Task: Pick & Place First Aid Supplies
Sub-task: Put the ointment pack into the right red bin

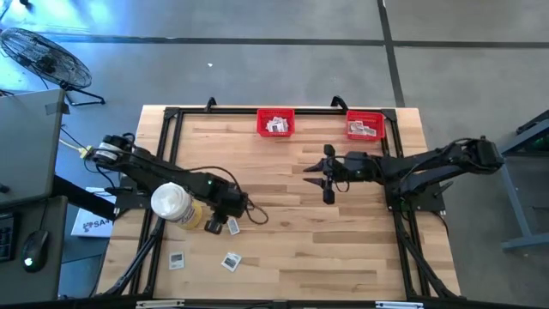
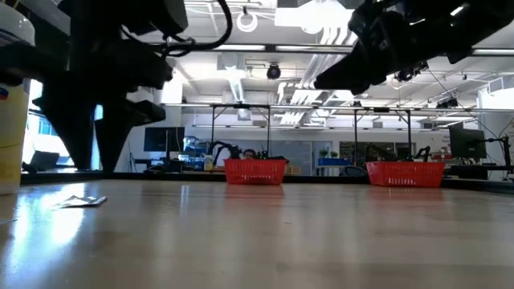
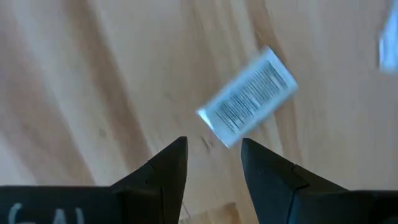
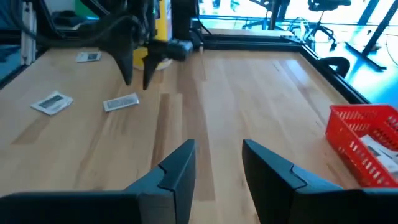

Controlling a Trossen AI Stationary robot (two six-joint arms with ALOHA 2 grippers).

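Three first aid packets lie flat on the wooden table near its front left: one (image 1: pixel 232 227) just beside my left gripper, two more (image 1: pixel 176 260) (image 1: pixel 232 262) nearer the front edge. My left gripper (image 3: pixel 213 149) points down, open, just above the table, with the nearest packet (image 3: pixel 249 99) a little ahead of its fingertips. The right wrist view shows that gripper (image 4: pixel 137 78) clear of this packet (image 4: pixel 121 102). My right gripper (image 1: pixel 310 172) hovers open over the table's middle, nearly level, pointing at the left arm. Two red bins (image 1: pixel 275 123) (image 1: pixel 365 126) at the far edge hold several packets.
A large white cylinder (image 1: pixel 171 202) with a yellowish base lies against the left arm near the left edge. A black frame (image 1: pixel 171 116) runs around the table. Bare wood (image 1: pixel 343 240) lies across the front right.
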